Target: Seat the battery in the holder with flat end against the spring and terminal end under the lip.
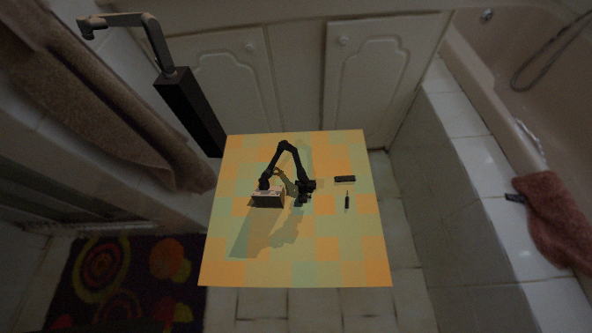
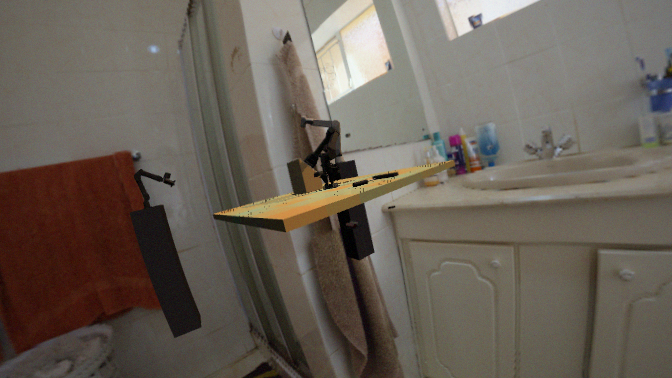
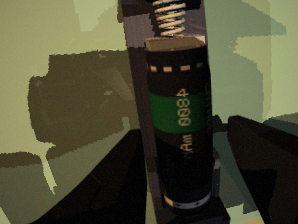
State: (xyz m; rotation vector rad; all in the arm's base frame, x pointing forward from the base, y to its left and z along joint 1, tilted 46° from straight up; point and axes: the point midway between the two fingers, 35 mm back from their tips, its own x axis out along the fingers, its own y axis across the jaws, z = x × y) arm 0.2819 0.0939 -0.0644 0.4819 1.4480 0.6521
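A: Entry from my station. In the wrist view the battery (image 3: 178, 123) lies lengthwise in the holder (image 3: 136, 63), a dark cell with a green band and pale lettering. Its far end sits against the coil spring (image 3: 169, 14) at the holder's top wall. Its near end, with a pale ring, rests by the block at the holder's lower end.

B: And the tool?

A: I read the tool (image 3: 180, 163) as spread. The two dark fingers stand either side of the battery with a visible gap on the right side; nothing is pinched between them. On the left side I cannot tell whether the finger touches the holder wall, it is too dark there.

B: Is the battery straight?

A: It runs parallel to the holder's side walls as far as I can see. Whether the near end is under the lip I cannot tell from this angle.

B: Wider picture?

A: In the top view the arm (image 1: 286, 167) bends over the checkered counter (image 1: 308, 264), its wrist low beside a tan box (image 1: 269, 196). To its right on the counter lie a dark flat bar (image 1: 344, 179) and, nearer the camera, a thin dark stick (image 1: 346, 201), both well apart from the arm.
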